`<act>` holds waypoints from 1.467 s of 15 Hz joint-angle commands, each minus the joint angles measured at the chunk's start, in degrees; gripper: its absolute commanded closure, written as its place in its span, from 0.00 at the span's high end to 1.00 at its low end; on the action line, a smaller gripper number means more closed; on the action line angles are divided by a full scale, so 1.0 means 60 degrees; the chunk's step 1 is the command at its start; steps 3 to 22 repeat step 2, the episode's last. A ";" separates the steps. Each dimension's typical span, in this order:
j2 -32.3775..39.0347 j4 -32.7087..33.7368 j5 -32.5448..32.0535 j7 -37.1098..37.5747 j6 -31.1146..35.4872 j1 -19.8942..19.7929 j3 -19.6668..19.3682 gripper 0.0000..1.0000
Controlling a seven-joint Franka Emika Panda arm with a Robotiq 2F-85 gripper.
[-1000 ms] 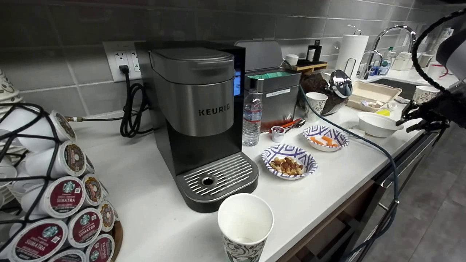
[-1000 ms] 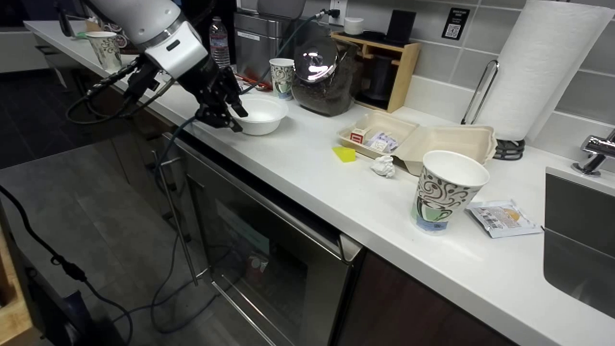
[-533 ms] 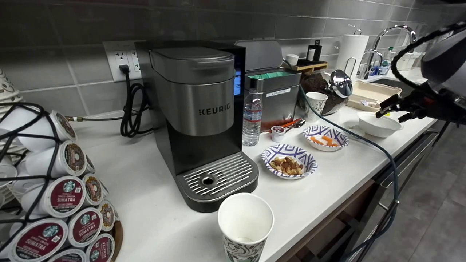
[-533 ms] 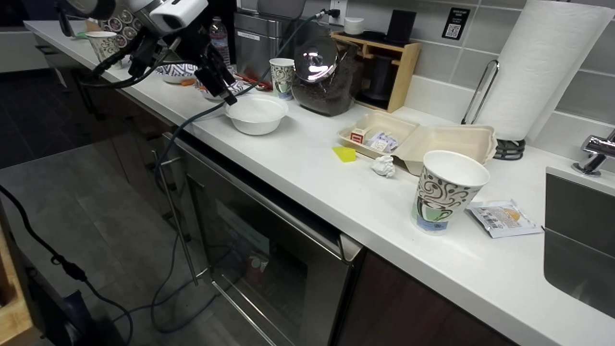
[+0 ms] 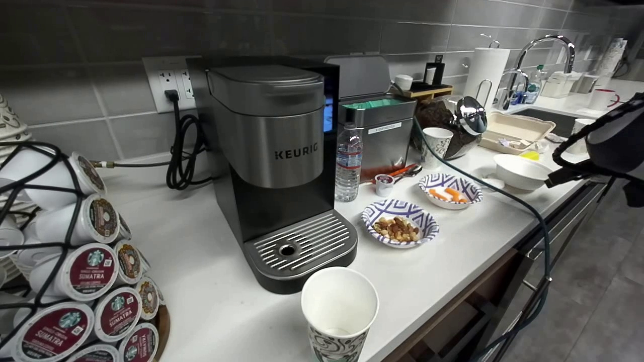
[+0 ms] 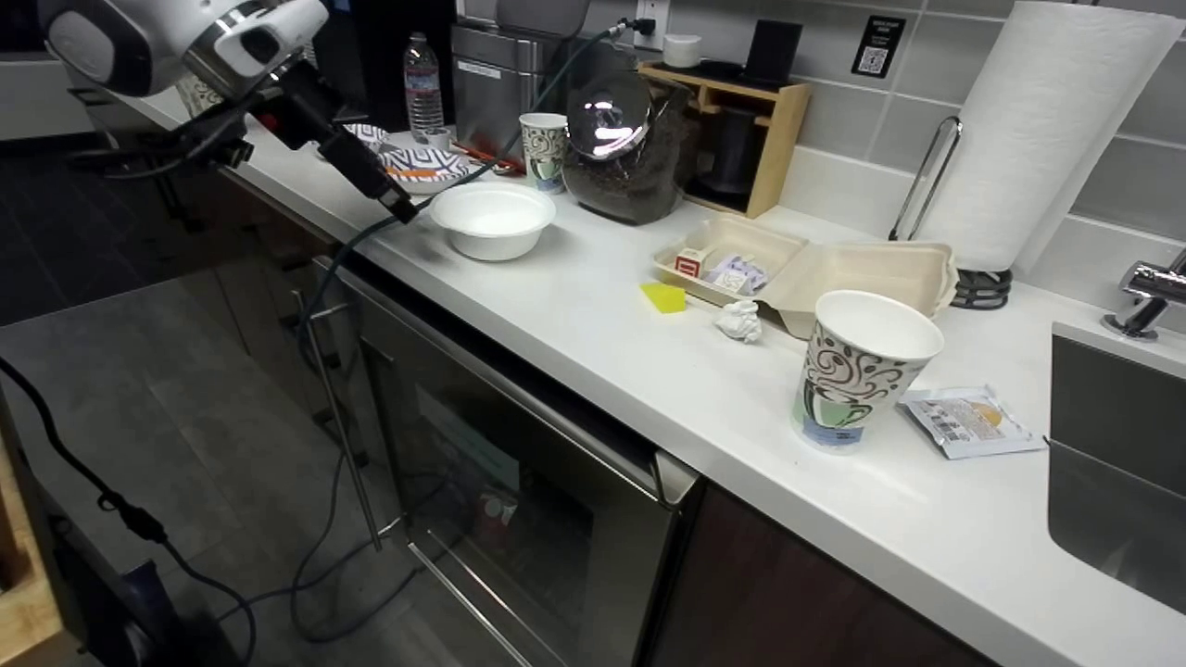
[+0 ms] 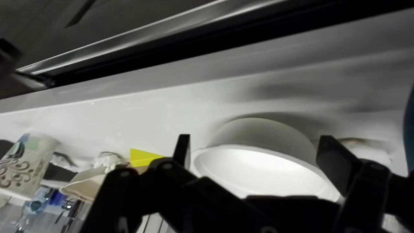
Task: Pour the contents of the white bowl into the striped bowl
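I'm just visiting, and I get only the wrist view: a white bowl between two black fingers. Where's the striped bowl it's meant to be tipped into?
Observer: In an exterior view, the striped bowl stands on the counter between the white bowl and another patterned bowl.
Operator: Ooh, is there anything in that striped one?
Observer: Yes, a few orange pieces, carrots by the look of them.
Operator: And the other patterned one, what's in there?
Observer: It holds a heap of what look like mixed nuts.
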 commanded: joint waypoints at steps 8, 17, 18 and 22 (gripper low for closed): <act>-0.0147 -0.0337 0.1143 -0.1408 0.1139 0.0459 -0.0053 1.00; -0.0147 -0.0337 0.1143 -0.1408 0.1139 0.0459 -0.0053 1.00; -0.0147 -0.0337 0.1143 -0.1408 0.1139 0.0459 -0.0053 1.00; -0.0147 -0.0337 0.1143 -0.1408 0.1139 0.0459 -0.0053 1.00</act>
